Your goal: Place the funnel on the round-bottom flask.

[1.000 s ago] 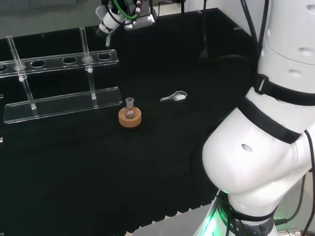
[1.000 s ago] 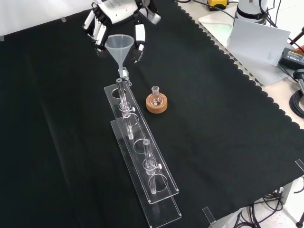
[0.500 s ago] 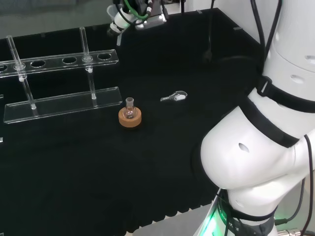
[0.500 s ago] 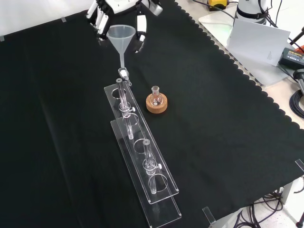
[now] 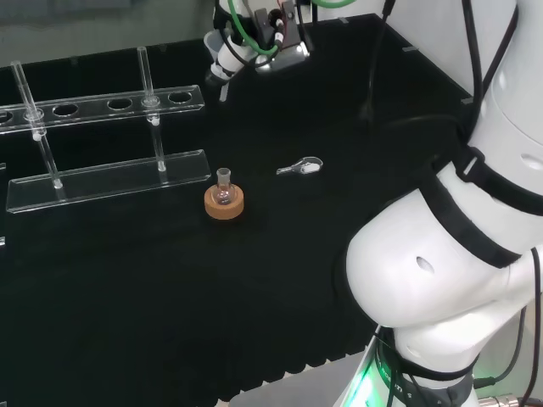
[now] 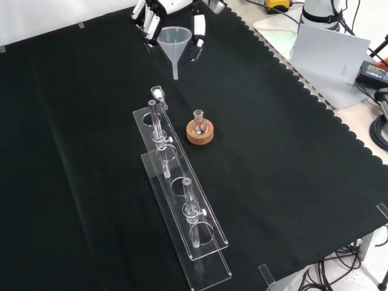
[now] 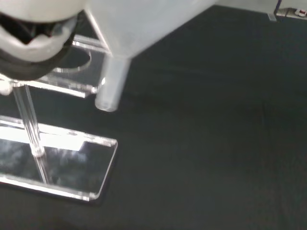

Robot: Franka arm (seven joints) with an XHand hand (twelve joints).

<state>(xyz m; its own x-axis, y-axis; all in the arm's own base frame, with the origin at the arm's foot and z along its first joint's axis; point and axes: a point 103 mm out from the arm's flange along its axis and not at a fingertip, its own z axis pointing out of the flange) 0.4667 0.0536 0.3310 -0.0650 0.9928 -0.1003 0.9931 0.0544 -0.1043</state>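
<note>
One clear plastic funnel [image 6: 174, 47] hangs in my robot hand [image 6: 176, 15], which is raised above the far end of the black-clothed tabletop [image 6: 273, 157]. My fingers [image 6: 198, 37] curl down around the funnel's wide cone and hold it by the rim, stem pointing down, clear of the cloth. In the front view, going left to right below my robot hand: a long clear test-tube rack [image 6: 179, 200] runs away from my fingers toward the near edge, with thin glass tubes standing in it. A small clear spoon-like piece [image 6: 158, 93] lies on the cloth between my robot hand and the rack's closest end. To the right of the rack, and well apart from my robot hand, the small round-bottom flask [image 6: 198, 123] stands upright on a cork ring [image 6: 200, 134], its open neck bare. From my wrist, the funnel's stem [image 7: 113, 86] hangs in front of the rack's clear plates.
</note>
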